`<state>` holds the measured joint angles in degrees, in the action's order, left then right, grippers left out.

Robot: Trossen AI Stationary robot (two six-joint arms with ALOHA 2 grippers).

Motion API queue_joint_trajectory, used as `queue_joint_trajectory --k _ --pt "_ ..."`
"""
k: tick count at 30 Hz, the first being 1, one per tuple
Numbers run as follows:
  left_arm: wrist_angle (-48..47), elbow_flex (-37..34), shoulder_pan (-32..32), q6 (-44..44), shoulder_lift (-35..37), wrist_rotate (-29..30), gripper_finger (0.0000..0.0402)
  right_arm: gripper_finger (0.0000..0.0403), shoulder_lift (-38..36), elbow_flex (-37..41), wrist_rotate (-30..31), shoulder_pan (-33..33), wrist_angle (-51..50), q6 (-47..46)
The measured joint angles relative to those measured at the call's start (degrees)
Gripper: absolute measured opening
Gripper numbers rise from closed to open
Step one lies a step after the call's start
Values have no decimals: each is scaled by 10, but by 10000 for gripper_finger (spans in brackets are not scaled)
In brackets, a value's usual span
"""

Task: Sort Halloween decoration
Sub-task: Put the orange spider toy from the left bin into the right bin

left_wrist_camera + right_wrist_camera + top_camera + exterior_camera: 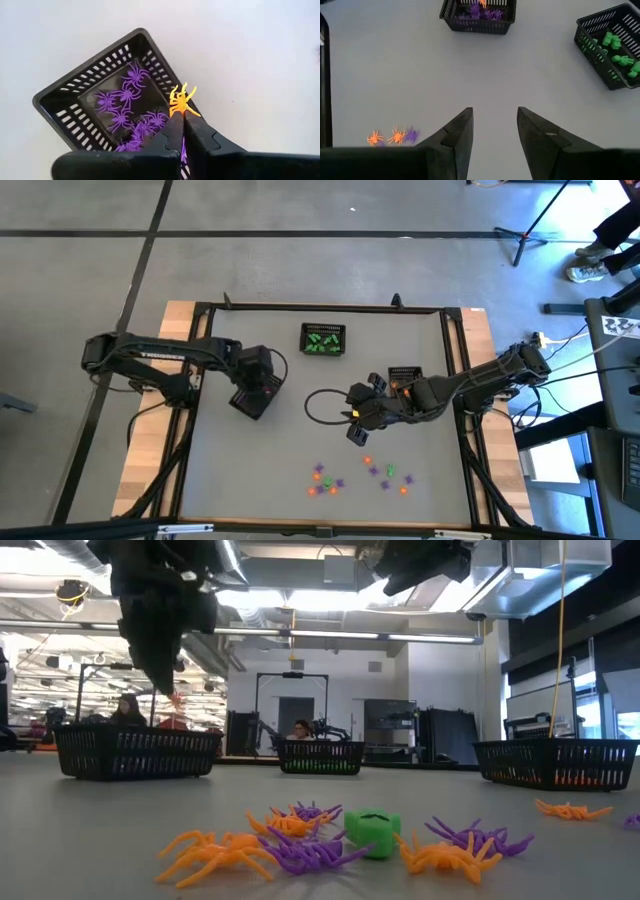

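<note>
Orange spider (181,102) pinched in left claw (183,114), seemingly above purple-spider basket (65,100).

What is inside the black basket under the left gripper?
Purple spiders lie inside the basket. The left gripper, shut on an orange spider above it, covers part of the basket's floor, so anything there is hidden.

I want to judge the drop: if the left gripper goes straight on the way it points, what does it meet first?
Probably the black mesh basket with purple plastic spiders; the left gripper, shut on an orange plastic spider, points at its near edge, though depth is unclear.
</note>
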<state>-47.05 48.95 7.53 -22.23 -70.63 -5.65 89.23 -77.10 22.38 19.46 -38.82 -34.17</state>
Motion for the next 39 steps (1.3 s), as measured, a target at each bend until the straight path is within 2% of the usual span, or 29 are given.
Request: queue_joint_trajectory --k 3,7,13,20,29,39 --pt "-1 0 0 -2 21 -4 0 150 0 0 -3 -8 45 2" --pt "0 0 0 -15 52 -5 0 150 12 0 -55 -42 158 30" --pt "0 0 0 -31 81 -3 0 150 67 0 -114 -105 314 103" --pt "2 1 1 -42 91 1 0 164 146 -1 -138 -138 476 256" --pt "6 1 1 -47 91 -7 0 229 225 -37 -167 -172 488 254" --pt "6 15 1 -53 93 -25 0 237 308 -116 -209 -177 487 254"
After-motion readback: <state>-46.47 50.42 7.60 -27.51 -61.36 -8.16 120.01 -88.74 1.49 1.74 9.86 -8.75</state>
